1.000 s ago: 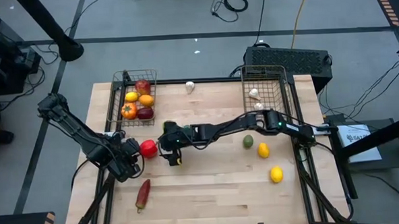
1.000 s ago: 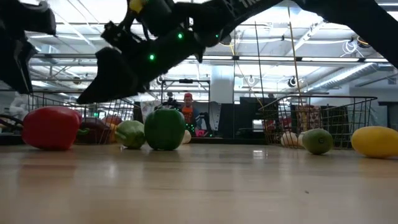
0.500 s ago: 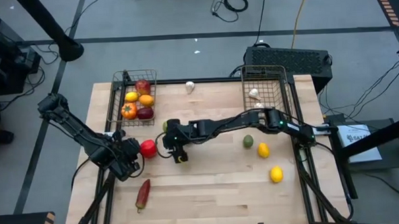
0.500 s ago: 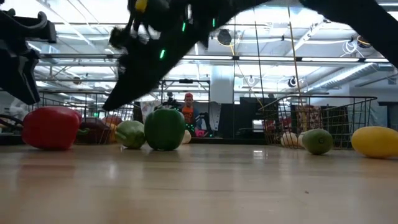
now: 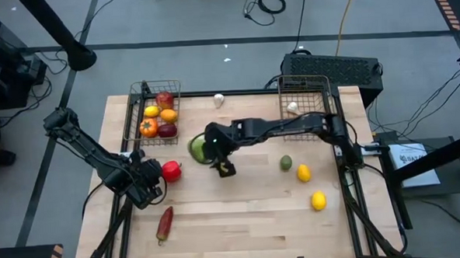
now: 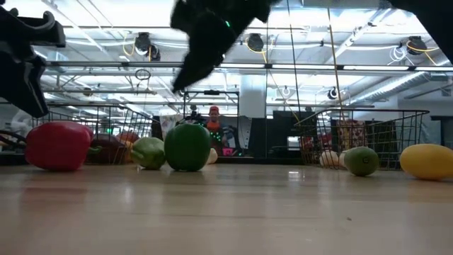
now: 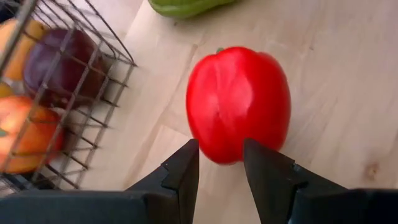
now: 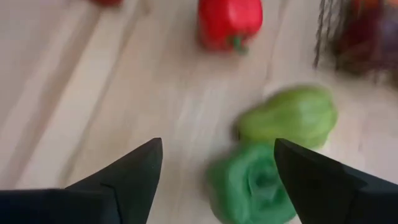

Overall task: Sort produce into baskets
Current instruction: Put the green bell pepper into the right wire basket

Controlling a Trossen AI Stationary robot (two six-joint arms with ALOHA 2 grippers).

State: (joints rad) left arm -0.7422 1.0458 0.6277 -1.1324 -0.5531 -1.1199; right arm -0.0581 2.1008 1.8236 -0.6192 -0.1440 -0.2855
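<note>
Produce is seen partly sorted in the high view: several pieces are held in the left basket point(image 5: 158, 116), garlic in the right basket point(image 5: 303, 102), while a red pepper point(image 5: 170, 171), a green pepper point(image 5: 197, 148), a chili point(image 5: 165, 223), a lime-like piece point(image 5: 286, 163) and two lemons point(image 5: 303, 172) are left on the table point(image 5: 249, 221). In the left wrist view the left gripper point(image 7: 221, 163) is held part-open, empty, just at the red pepper. In the right wrist view the right gripper point(image 8: 217, 171) is spread wide, empty, above the green pepper.
</note>
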